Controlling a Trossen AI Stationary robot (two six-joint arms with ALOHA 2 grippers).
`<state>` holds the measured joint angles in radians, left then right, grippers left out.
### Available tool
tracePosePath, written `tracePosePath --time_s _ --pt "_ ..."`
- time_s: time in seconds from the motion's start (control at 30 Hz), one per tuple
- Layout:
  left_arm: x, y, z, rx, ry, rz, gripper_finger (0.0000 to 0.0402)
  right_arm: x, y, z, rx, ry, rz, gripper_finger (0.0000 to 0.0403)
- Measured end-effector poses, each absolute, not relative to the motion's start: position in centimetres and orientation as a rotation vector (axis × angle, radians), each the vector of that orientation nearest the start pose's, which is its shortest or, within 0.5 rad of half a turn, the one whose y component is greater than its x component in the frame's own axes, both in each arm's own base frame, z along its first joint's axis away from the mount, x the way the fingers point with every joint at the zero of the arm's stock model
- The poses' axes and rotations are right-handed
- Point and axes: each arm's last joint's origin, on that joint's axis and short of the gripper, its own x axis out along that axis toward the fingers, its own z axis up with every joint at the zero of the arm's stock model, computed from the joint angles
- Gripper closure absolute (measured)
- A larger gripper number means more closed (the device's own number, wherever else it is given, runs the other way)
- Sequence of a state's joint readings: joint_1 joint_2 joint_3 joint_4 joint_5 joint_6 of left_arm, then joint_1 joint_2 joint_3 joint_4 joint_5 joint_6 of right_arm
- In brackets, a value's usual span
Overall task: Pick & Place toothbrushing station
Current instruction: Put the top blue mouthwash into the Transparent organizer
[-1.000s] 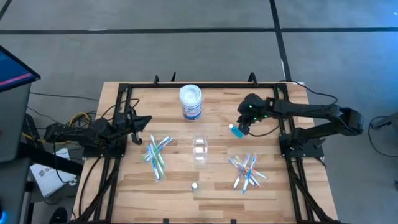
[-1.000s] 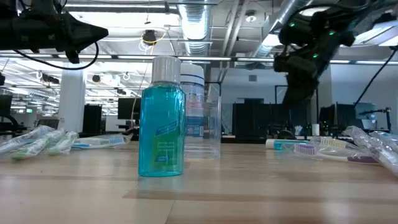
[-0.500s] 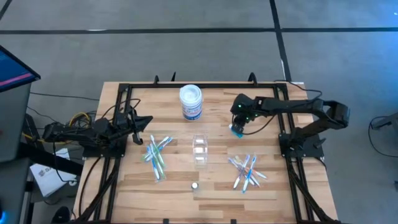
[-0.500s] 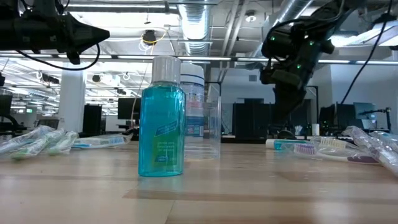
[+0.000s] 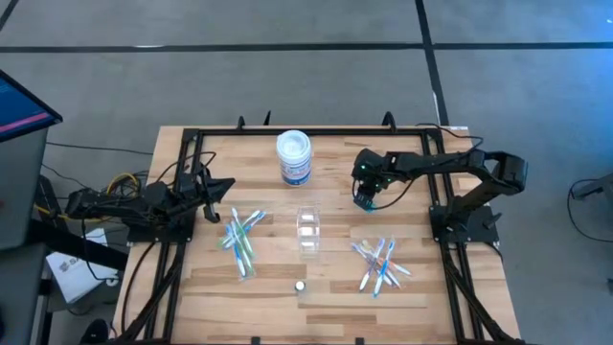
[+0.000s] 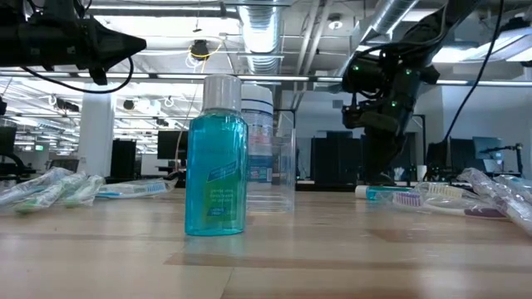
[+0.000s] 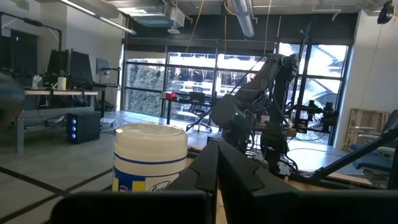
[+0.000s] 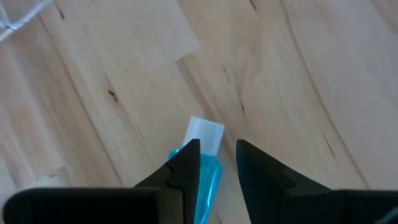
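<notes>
I judge the tiny blue tube (image 8: 208, 171) beneath my fingers to be very light, soft-walled and a little slick, so a hard pinch would squash it or let it squirt out sideways; the firmer shoulder just below its white cap (image 8: 205, 135) seems the safer place to hold, with the pads square on the flat faces. My right gripper (image 5: 368, 200) is partly open over that tube, not yet gripping it. The gripper hangs above the bare wood, between the white labelled jar (image 5: 294, 157) and the right edge of the table (image 5: 335, 287). The tube still lies on the boards, just below my fingers. The tube looks translucent blue, flattened, with a squarish white cap. The clear plastic cup (image 5: 307, 228) stands mid-table, well apart from me, with a bundle of toothbrushes (image 5: 239, 240) on one side, another bundle (image 5: 381, 264) on the other, and a blue mouthwash bottle (image 6: 217, 166) near the front edge. My left gripper (image 5: 226, 184) waits at the table's left side, fully closed and empty.
</notes>
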<state>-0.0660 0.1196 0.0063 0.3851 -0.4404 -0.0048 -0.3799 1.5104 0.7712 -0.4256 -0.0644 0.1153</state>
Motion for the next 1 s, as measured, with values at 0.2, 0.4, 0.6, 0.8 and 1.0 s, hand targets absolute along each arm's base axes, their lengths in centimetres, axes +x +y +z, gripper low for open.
tracePosePath --time_s 0.2,0.4,0.6,0.8,1.0 --pt "9.92 0.58 19.21 -0.073 -0.266 0.372 0.04 24.7 -9.5 15.82 0.365 1.112 -0.296 0.03" --pt "9.92 0.58 19.21 -0.073 -0.266 0.371 0.04 24.75 -9.55 15.85 0.363 1.105 -0.297 0.0262" --pt "9.92 0.58 19.22 -0.073 -0.267 0.371 0.04 24.83 -9.56 15.88 0.361 1.097 -0.296 0.0233" --pt "9.92 0.58 19.21 -0.073 -0.266 0.371 0.04 24.93 -9.6 15.68 0.361 1.099 -0.296 0.0233" --pt "9.92 0.58 19.22 -0.073 -0.266 0.372 0.04 25.12 -9.52 15.55 0.361 1.095 -0.296 0.0245"
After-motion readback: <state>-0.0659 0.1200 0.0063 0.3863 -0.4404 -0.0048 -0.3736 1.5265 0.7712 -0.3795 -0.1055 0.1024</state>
